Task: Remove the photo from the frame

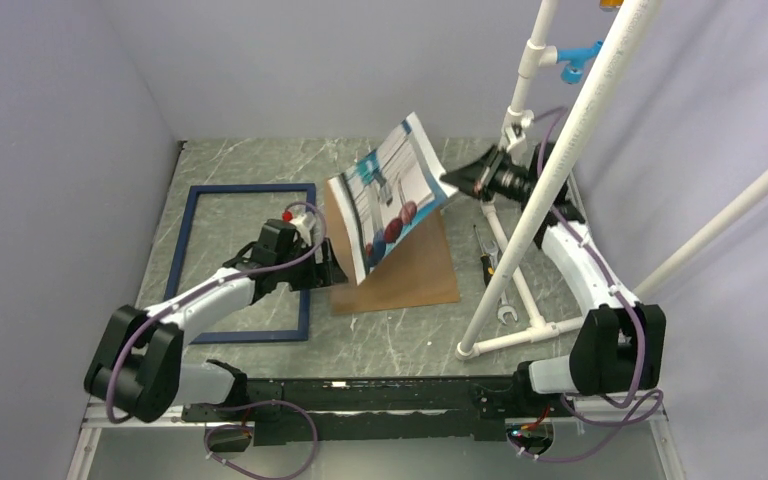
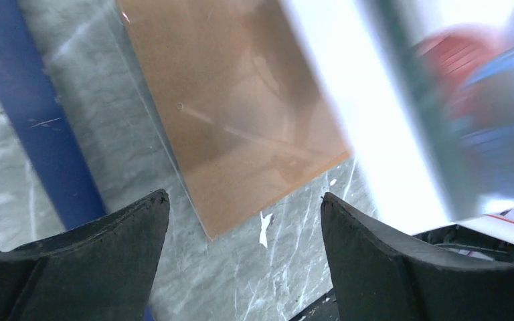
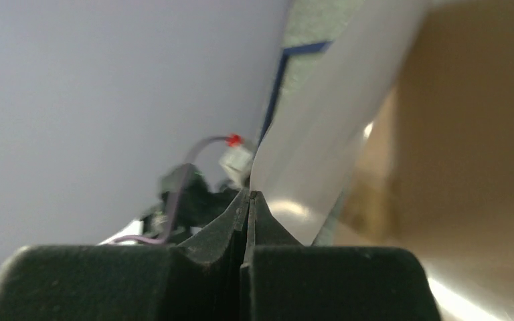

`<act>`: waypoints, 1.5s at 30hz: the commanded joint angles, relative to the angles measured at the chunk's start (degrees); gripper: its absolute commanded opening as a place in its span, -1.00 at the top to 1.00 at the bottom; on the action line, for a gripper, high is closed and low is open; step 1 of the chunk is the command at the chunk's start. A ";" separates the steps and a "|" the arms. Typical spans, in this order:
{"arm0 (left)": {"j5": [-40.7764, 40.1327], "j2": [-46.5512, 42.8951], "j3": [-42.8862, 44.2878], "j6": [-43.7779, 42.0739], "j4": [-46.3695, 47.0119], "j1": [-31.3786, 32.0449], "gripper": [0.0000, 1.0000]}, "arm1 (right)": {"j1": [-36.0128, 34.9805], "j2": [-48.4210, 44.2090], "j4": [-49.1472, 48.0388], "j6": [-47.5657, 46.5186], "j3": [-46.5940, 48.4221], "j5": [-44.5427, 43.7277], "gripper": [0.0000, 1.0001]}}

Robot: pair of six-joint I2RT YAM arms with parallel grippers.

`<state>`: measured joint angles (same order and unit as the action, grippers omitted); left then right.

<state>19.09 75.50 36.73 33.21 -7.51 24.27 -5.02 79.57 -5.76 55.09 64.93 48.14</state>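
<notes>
Removal step, apparently near its end: the right gripper [image 3: 247,200], clamped on the photo [image 1: 392,195], holds it tilted, clear of the frame [image 1: 182,250]. The left gripper [image 2: 244,210] gapes, empty. The next move likely calls for laying the photo flat.

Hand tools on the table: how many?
2: a wrench and a dark-handled tool, both beside the white pipe stand, right of the brown board. Others may be hidden.
</notes>
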 commanded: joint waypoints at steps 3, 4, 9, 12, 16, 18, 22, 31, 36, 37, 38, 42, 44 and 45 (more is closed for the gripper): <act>-5.94 -9.69 0.71 3.34 -3.31 -1.98 -0.71 | 4.54 -6.44 -7.00 -5.75 -20.61 -4.85 1.00; -7.01 -10.33 1.23 3.35 -3.39 -2.14 -0.73 | 5.58 -6.72 -9.08 -5.15 -24.02 -4.80 1.00; -9.34 -5.18 7.54 2.81 -5.46 -2.91 -0.80 | 8.35 -7.00 -12.41 -7.82 -31.94 -7.98 1.00; -9.60 0.56 9.71 3.86 -3.87 -2.91 -0.80 | 8.31 -3.67 -17.30 -6.28 -34.26 -5.39 1.00; -11.27 8.00 12.12 3.33 -1.85 -2.78 -0.80 | 8.07 -3.41 -17.89 -7.66 -37.19 -5.94 1.00; -13.19 11.10 14.14 2.97 -2.20 -2.43 -0.80 | 7.78 -2.98 -20.06 -6.82 -38.89 -5.61 1.00; -16.89 15.63 17.14 3.17 -2.33 -1.40 -0.82 | 6.14 -5.18 -23.46 -5.53 -43.12 -9.27 1.00; -16.94 24.29 23.01 3.95 -1.92 -0.48 -0.82 | 3.59 -7.52 -28.62 -4.69 -49.71 -16.06 1.00; -17.57 28.88 26.77 4.02 -2.93 -0.45 -0.83 | 2.44 -7.12 -27.66 -5.76 -50.45 -17.43 0.83; -17.92 29.66 27.75 3.79 -3.26 -0.45 -0.83 | 2.43 -6.78 -27.86 -5.85 -50.69 -17.35 0.82; -18.02 30.41 28.63 3.67 -3.44 -0.45 -0.83 | 2.30 -6.38 -28.22 -5.90 -50.95 -17.18 0.80; -17.53 33.74 33.37 2.75 -5.16 -0.38 -0.83 | 1.75 -5.71 -27.67 -7.10 -51.56 -17.41 0.62; -17.00 35.26 35.20 2.21 -5.93 -0.37 -0.83 | 1.74 -6.16 -25.78 -8.10 -51.48 -17.94 0.50; -16.66 35.95 36.01 1.72 -6.29 -0.32 -0.83 | 1.74 -6.49 -24.65 -8.60 -51.37 -18.26 0.44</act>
<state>2.09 108.60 69.14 36.62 -11.97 23.62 -2.92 73.63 -30.26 49.43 13.89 31.51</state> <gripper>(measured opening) 0.913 0.232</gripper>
